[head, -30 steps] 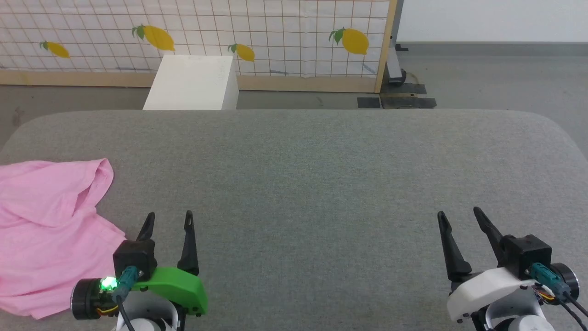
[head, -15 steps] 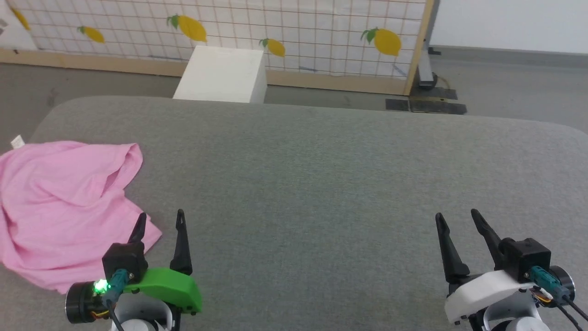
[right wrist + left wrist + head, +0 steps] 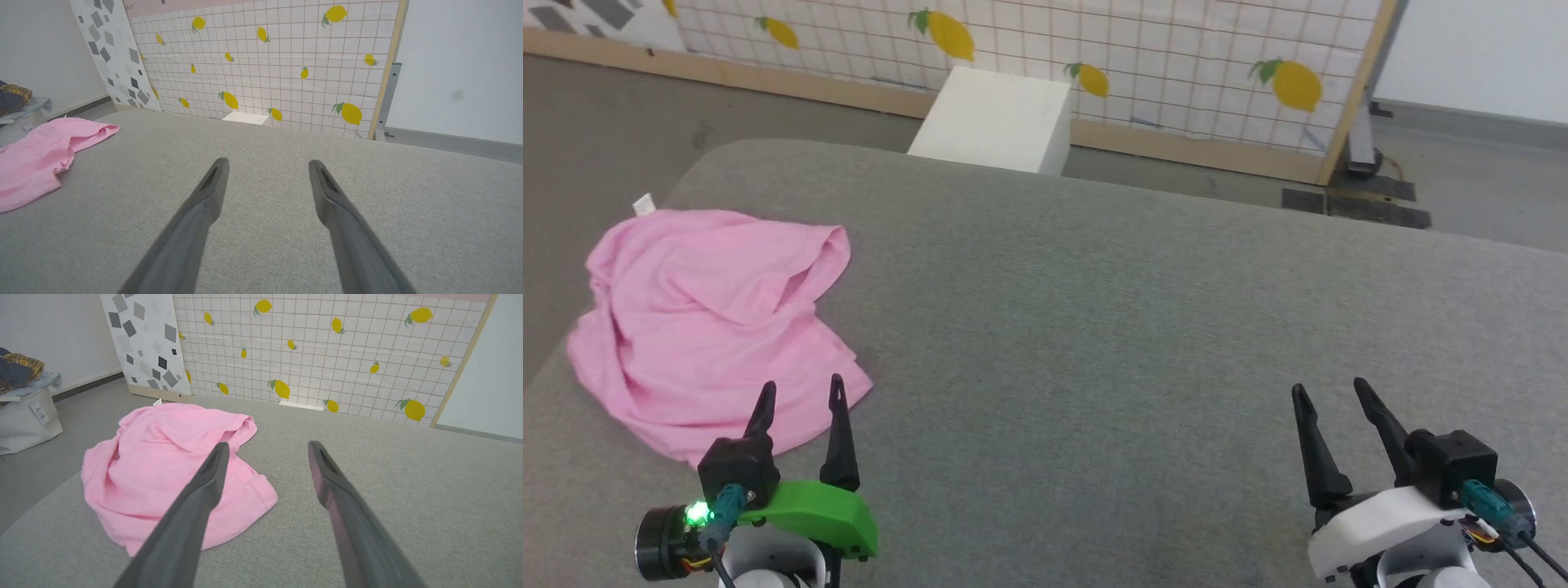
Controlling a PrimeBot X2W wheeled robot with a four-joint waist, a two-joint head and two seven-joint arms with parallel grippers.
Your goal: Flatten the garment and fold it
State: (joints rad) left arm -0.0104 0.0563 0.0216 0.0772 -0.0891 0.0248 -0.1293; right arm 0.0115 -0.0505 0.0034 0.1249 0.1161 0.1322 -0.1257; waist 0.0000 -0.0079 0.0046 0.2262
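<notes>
The pink garment lies crumpled at the left end of the grey padded table, a small white label sticking out at its far corner. In the left wrist view the garment spreads ahead and to the left, and in the right wrist view the garment sits far left. My left gripper hovers open just by the garment's near edge, nothing between its fingers. My right gripper is open above bare table at the lower right, far from the cloth.
A white box stands on the floor behind the table, before a lemon-patterned grid screen. A pale bin with piled clothes sits on the floor to the left. The table's left edge runs close beside the garment.
The head camera has swung left, so the whole garment and the table's left end now show. Both grippers hold the same open pose at the bottom of the view.
</notes>
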